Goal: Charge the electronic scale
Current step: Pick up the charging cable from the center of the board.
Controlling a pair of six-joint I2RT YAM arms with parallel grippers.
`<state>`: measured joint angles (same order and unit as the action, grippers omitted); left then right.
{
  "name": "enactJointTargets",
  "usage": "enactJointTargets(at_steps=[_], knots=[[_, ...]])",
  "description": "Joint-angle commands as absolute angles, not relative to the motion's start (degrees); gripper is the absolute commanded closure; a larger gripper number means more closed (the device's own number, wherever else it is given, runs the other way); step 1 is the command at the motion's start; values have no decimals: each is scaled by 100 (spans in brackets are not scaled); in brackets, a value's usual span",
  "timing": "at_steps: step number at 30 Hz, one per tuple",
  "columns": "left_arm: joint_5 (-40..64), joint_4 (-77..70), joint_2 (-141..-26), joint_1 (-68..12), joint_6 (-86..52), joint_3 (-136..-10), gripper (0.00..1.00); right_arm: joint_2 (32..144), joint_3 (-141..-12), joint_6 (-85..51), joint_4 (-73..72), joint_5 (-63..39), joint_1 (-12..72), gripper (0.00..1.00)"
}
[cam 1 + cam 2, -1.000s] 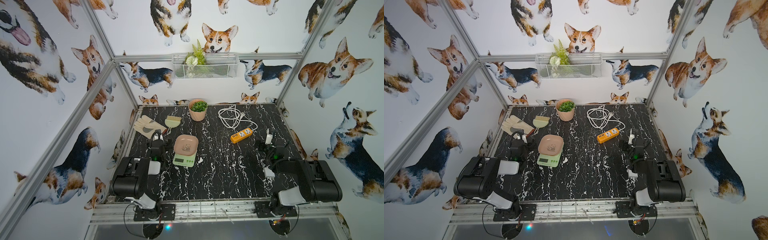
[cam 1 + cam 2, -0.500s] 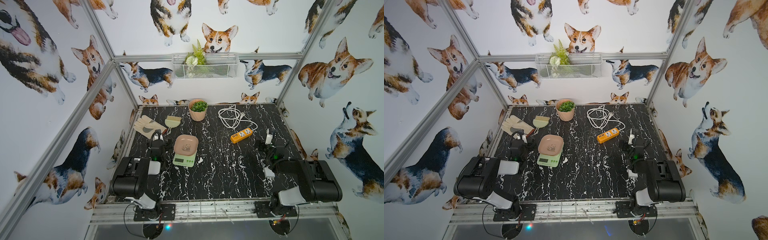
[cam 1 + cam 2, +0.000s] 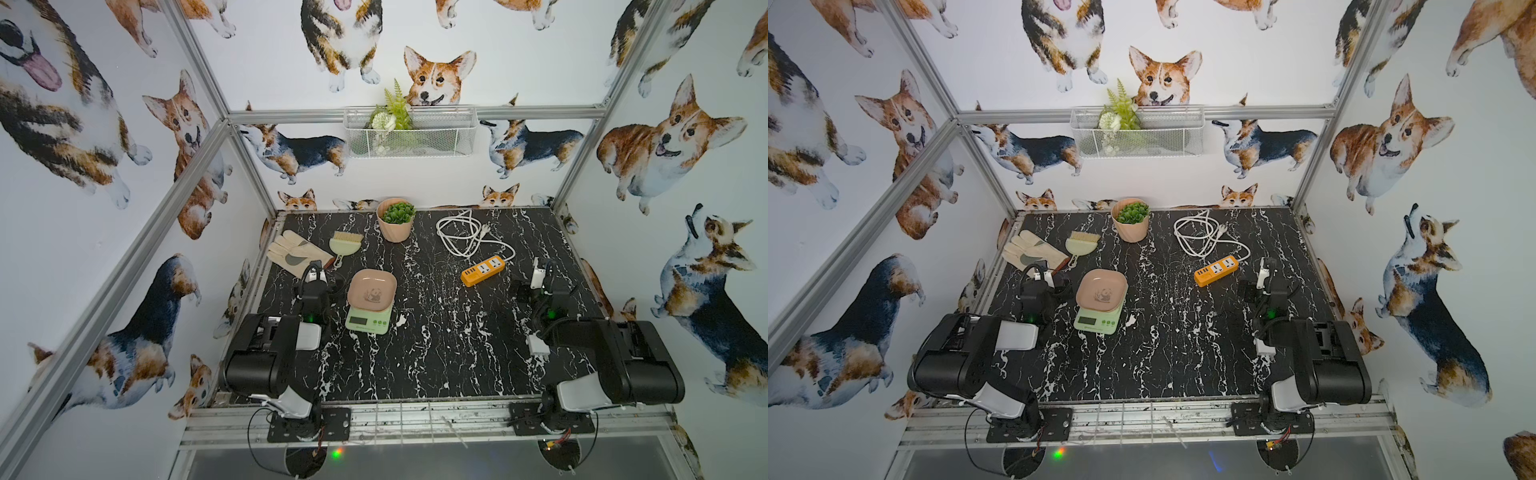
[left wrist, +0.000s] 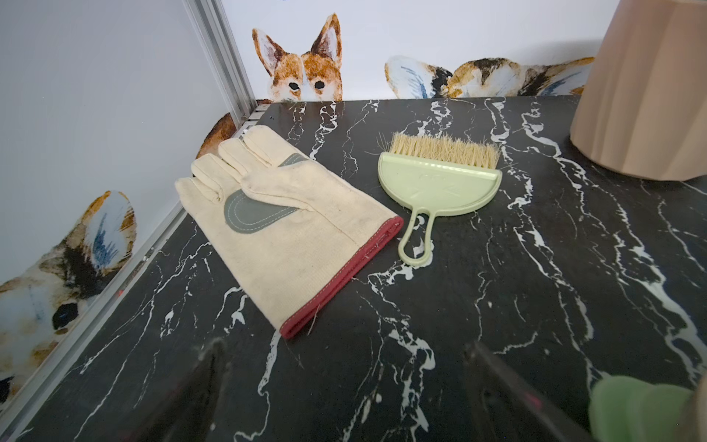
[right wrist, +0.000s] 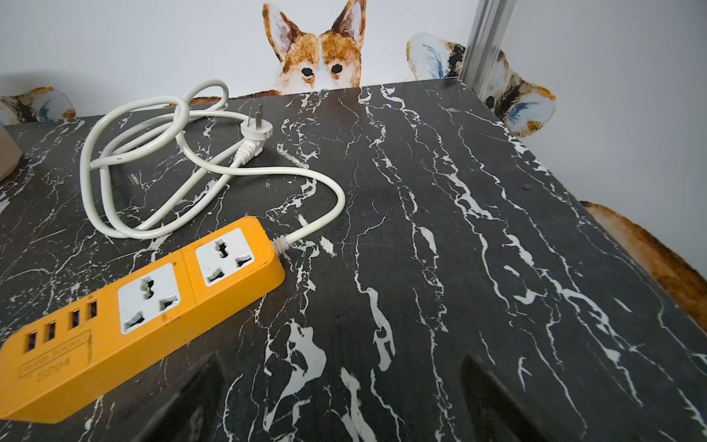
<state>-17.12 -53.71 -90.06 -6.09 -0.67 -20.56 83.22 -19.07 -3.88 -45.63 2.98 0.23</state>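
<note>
The electronic scale (image 3: 368, 321) (image 3: 1098, 321) is pale green with a grey display, and a pink panda-print dish (image 3: 372, 291) sits on it. It stands left of centre on the black marble table (image 3: 436, 353). My left gripper (image 3: 316, 279) (image 3: 1044, 282) rests low just left of the scale, open and empty (image 4: 344, 382). A blurred green edge of the scale (image 4: 642, 409) shows in the left wrist view. My right gripper (image 3: 538, 276) (image 3: 1264, 274) hovers at the right side, open and empty (image 5: 344, 382), next to the orange power strip (image 3: 483, 271) (image 5: 134, 313).
The strip's white cord (image 3: 461, 237) (image 5: 153, 164) lies coiled behind it, with its plug (image 5: 254, 134) loose on the table. A cream work glove (image 3: 297, 253) (image 4: 283, 229), a green dustpan with brush (image 3: 345, 245) (image 4: 436, 183) and a potted plant (image 3: 395, 219) stand at the back left. A wire basket (image 3: 409, 131) hangs on the back wall.
</note>
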Motion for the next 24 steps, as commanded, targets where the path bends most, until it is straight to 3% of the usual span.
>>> enactJointTargets(at_steps=[1, 6, 11, 17, 20, 24], knots=[[-1775, -5605, -8991, -615, -37, -2040, 0, 8306, -1894, -422, -4707, 308, 23, 0], [-1861, -5631, -8615, -620, -29, -1864, 0, 7889, -1923, -434, -4357, 350, 19, 0], [-1881, -4159, -7347, -671, -53, -2137, 0, 7008, -2386, -502, -2933, 343, 22, 0], [-1865, -1325, -6030, -753, -1812, -3242, 0, 5951, -3135, -2315, -1287, 13, -114, 0], [-1616, -367, -6026, -1026, -2068, -3872, 0, 5647, -3421, -3399, -398, -22, -179, 0], [-1486, 174, -6163, -1764, -1970, -4292, 0, 5674, -4016, -3647, 1190, -769, -221, 0]])
